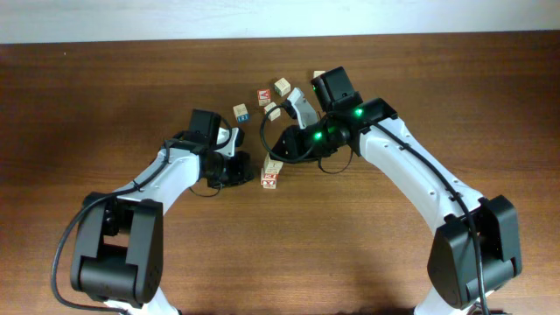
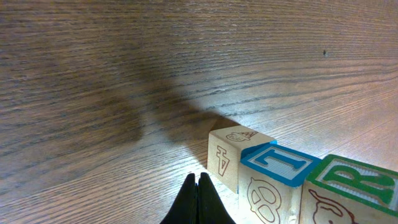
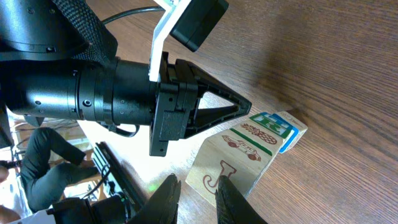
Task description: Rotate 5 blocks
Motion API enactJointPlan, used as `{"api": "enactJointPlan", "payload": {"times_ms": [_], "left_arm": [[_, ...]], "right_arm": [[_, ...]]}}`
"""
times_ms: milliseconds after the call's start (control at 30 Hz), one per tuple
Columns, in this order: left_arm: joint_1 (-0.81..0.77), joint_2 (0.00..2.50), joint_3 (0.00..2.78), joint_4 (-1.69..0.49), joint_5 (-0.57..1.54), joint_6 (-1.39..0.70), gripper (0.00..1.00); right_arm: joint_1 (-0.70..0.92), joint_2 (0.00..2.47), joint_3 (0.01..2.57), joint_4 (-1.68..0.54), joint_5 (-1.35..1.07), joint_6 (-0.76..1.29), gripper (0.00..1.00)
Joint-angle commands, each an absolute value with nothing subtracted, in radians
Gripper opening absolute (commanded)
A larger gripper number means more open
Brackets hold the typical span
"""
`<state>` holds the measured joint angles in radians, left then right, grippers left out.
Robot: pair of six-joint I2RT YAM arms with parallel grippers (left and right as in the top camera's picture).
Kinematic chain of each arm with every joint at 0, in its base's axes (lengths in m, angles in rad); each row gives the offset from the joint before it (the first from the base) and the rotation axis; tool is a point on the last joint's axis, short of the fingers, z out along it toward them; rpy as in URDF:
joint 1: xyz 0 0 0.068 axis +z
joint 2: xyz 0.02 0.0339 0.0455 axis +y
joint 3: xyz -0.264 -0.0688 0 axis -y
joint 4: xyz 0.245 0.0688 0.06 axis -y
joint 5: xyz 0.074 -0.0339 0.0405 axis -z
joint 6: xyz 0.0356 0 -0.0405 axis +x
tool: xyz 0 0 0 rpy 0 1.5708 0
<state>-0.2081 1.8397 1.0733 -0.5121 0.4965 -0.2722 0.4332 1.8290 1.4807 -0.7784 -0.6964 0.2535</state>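
Several blocks stand in a tower between my two grippers. In the right wrist view the nearest of them is a pale block with a red J point(image 3: 227, 171), then a green-edged block point(image 3: 258, 132) and a blue-edged one point(image 3: 280, 126). My right gripper point(image 3: 198, 199) hangs over the J block's near corner, jaws a little apart and holding nothing. The left wrist view shows a block marked 4 point(image 2: 225, 154), a blue I block point(image 2: 273, 168) and a green R block point(image 2: 354, 186). My left gripper point(image 2: 199, 186) is shut and empty on the table just short of the 4 block.
Loose blocks lie at the back: two pale ones point(image 1: 282, 87) point(image 1: 273, 111), a cube with blue print point(image 1: 241, 112) and a red-faced cube point(image 1: 263, 95). Another pale block point(image 1: 319, 76) peeks out behind the right arm. Both arms crowd the table's middle.
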Motion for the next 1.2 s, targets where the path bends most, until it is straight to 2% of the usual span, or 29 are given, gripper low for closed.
{"api": "enactJointPlan", "payload": {"times_ms": [0,233,467,1167], "left_arm": [[-0.206,1.813,1.084,-0.512,0.488,-0.261,0.0],[-0.207,1.813,1.084,-0.513,0.474,-0.261,0.0],[-0.207,1.813,1.084,-0.513,0.474,-0.261,0.0],[-0.207,1.813,1.084,-0.513,0.47,-0.261,0.0]], "right_arm": [[0.451,1.863,1.485,-0.788,-0.638,0.236,0.22],[0.473,1.863,1.498,-0.794,-0.63,0.226,0.22],[0.473,1.863,1.499,-0.794,-0.631,0.226,0.28],[0.504,1.863,1.528,-0.805,-0.636,0.217,0.28]]}}
